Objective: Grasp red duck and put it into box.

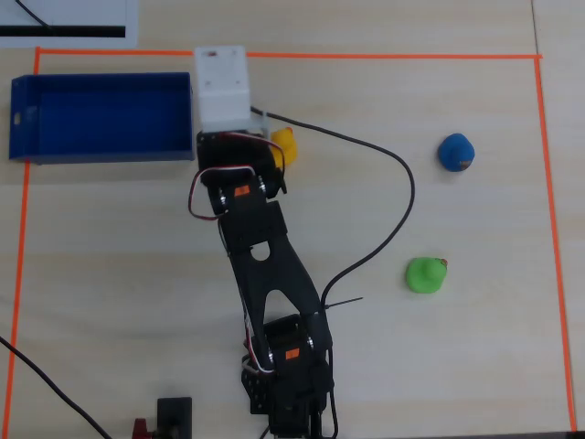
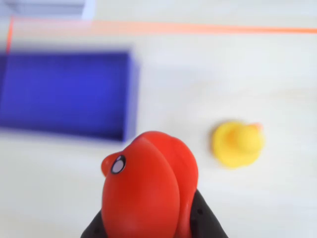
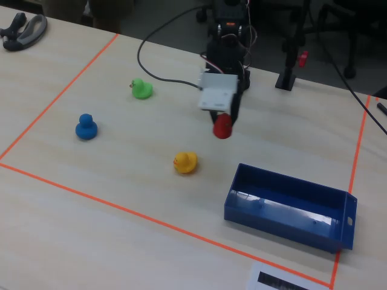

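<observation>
The gripper [image 3: 224, 124] is clamped on the red duck [image 2: 148, 191], holding it above the table [image 3: 121, 175] between the yellow duck [image 3: 185, 162] and the blue box [image 3: 290, 208], beside the box rather than over it. From overhead the red duck is hidden under the arm and the yellow duck half covered. In the wrist view the black fingers [image 2: 205, 220] are mostly hidden and the box is blurred.

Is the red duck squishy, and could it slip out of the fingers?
Probably a bit squishy: the red duck looks like smooth rubber. It is likely light, since it hangs lifted above the table in the fixed view. Its rounded, glossy body might slip between the dark fingers.
</observation>
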